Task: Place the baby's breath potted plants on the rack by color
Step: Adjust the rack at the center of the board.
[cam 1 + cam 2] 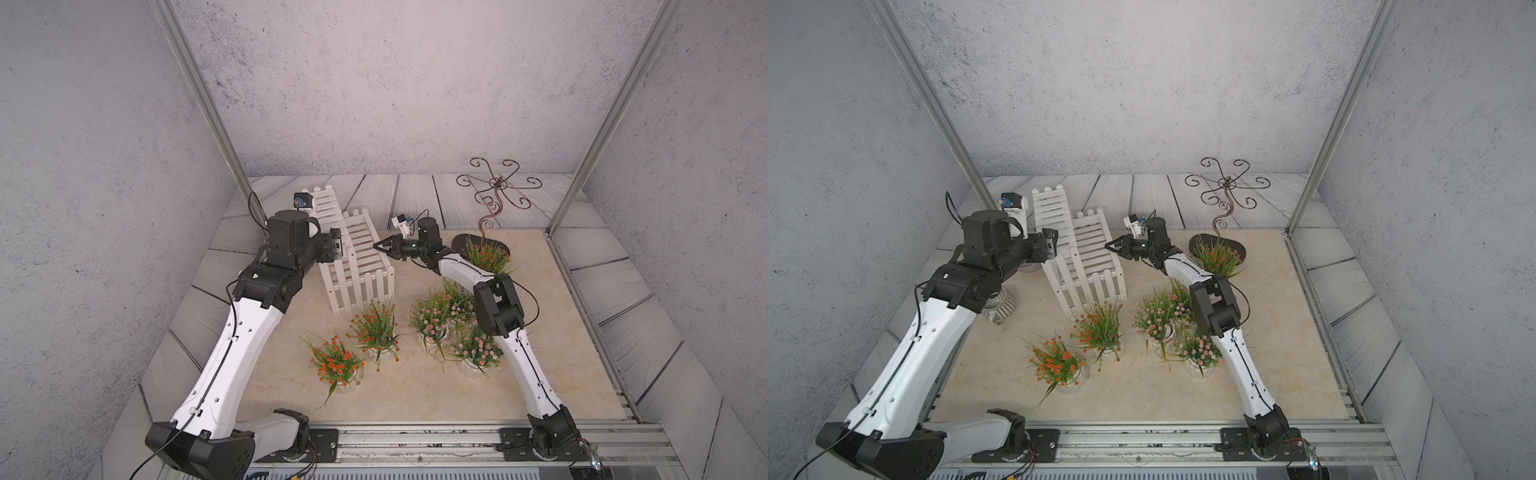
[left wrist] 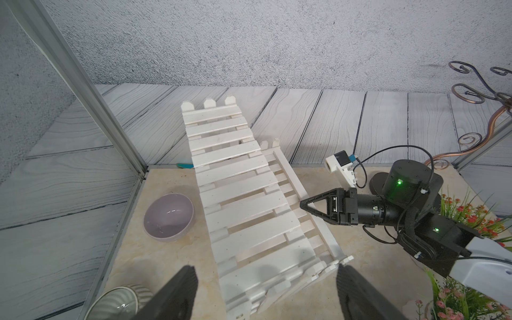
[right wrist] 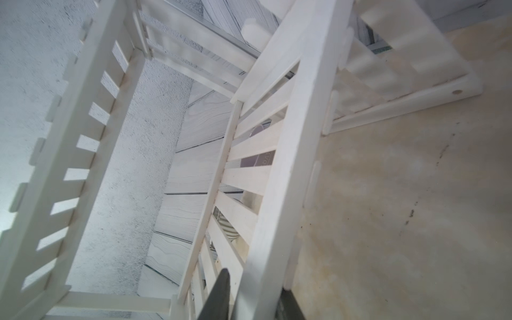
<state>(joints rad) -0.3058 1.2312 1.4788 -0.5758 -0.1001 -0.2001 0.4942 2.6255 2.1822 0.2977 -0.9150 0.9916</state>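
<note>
Plants (image 1: 336, 365): six, none on rack (image 1: 361, 253) yet. Right gripper (image 1: 376, 246) clamps rack rail; left gripper (image 1: 338, 247) straddles its end, grip unclear.

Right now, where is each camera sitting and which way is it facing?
Top views: high above the arms' bases, looking down and forward; both show the left arm, right arm, rack and baby's breath potted plants.
Left wrist: above one end of the rack, looking along it toward the back wall; its own left tool flanks that end.
Right wrist: pressed close to the rack, looking through its slats; only the right tool shows, straddling a rail.
Shared: every view shows the rack.
</note>
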